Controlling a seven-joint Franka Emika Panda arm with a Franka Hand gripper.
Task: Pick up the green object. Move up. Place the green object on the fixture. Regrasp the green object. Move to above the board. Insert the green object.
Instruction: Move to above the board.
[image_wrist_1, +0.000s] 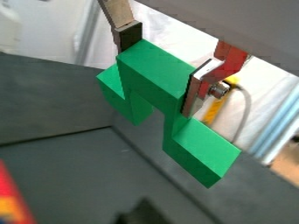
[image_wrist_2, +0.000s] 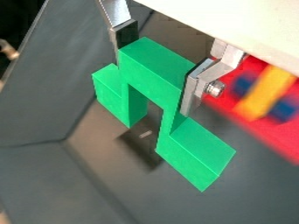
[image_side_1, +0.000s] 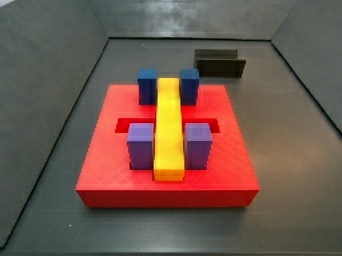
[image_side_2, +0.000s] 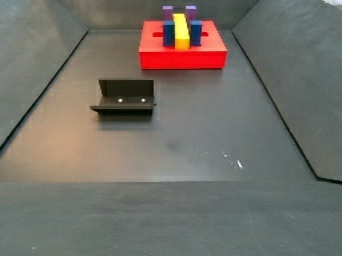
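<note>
Green object (image_wrist_1: 158, 105) (blocky, stepped) clamped in gripper (image_wrist_1: 163, 66).

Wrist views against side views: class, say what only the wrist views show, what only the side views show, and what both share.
Only the wrist views show the green object, clamped at its raised middle block between the fingers of the gripper, clear of the floor. Only the side views show the whole board with its yellow bar, blue and purple blocks. Shared: the dark floor, and, blurred in a wrist view, the fixture, standing bare, and part of the board.
</note>
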